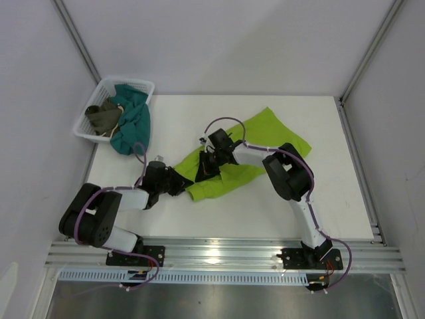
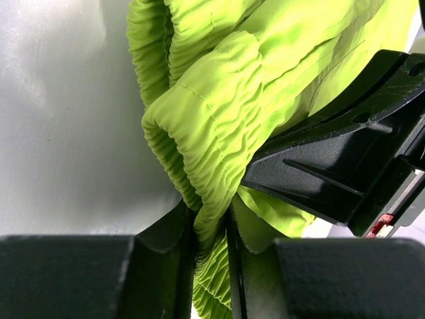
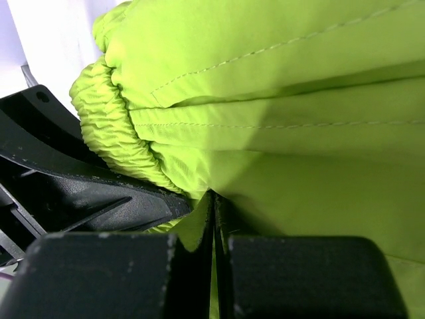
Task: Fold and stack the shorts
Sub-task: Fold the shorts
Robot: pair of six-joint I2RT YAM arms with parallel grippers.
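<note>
White table (image 1: 332, 199) bears the shorts (image 1: 269, 136); left gripper (image 2: 211, 262) and right gripper (image 3: 214, 232) both pinch cloth at its waistband end (fold seemingly starting); next calls for the right letting go while the left holds on.

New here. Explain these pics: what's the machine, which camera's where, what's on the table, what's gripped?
Two robot arms bolted at the table's near edge, each with a two-finger gripper. The wide picture comes from an overhead camera; the close-ups from a camera on each wrist. Lime-green shorts lie on it; a white basket at the far left holds a teal garment and an olive garment. The left gripper pinches the shorts' elastic waistband; the right gripper pinches their fabric nearby.
</note>
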